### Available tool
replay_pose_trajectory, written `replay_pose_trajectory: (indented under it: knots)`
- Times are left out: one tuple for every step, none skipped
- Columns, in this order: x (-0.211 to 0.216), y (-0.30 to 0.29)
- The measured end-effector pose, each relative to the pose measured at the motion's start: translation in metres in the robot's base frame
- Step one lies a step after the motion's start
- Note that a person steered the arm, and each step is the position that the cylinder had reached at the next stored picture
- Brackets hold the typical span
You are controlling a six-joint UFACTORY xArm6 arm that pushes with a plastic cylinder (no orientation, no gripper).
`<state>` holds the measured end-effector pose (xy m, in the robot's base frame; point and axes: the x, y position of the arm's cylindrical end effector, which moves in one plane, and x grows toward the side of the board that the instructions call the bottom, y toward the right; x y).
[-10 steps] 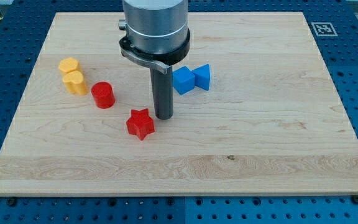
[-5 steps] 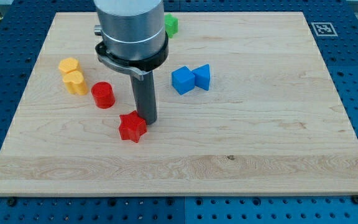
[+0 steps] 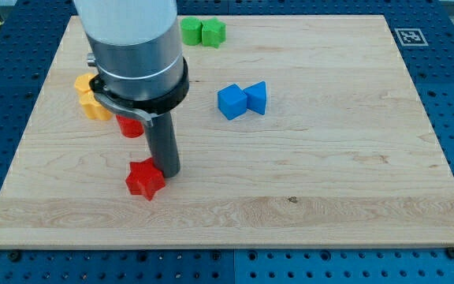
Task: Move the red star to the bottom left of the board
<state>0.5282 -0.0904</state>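
The red star (image 3: 145, 180) lies on the wooden board (image 3: 306, 181), left of centre and toward the view's bottom. My tip (image 3: 165, 171) touches the star's upper right side. The rod rises from there into the grey arm body (image 3: 132, 47), which hides part of the board behind it.
A red cylinder (image 3: 129, 126) stands above the star, partly hidden by the arm. Two yellow blocks (image 3: 90, 101) sit at the left, partly hidden. Two blue blocks, a cube (image 3: 231, 102) and a wedge (image 3: 256, 97), are at centre. Two green blocks (image 3: 202, 31) are at the top.
My tip has moved toward the view's bottom left, pushing the red star the same way. The arm body now covers part of the red cylinder and yellow blocks and uncovers the green blocks.
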Motion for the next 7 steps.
replay_pose_trajectory:
  knots:
    - [0.009, -0.017]
    - [0.010, -0.025]
    - [0.017, -0.039]
    - [0.025, -0.042]
    - [0.034, -0.052]
    - [0.035, -0.060]
    - [0.044, -0.060]
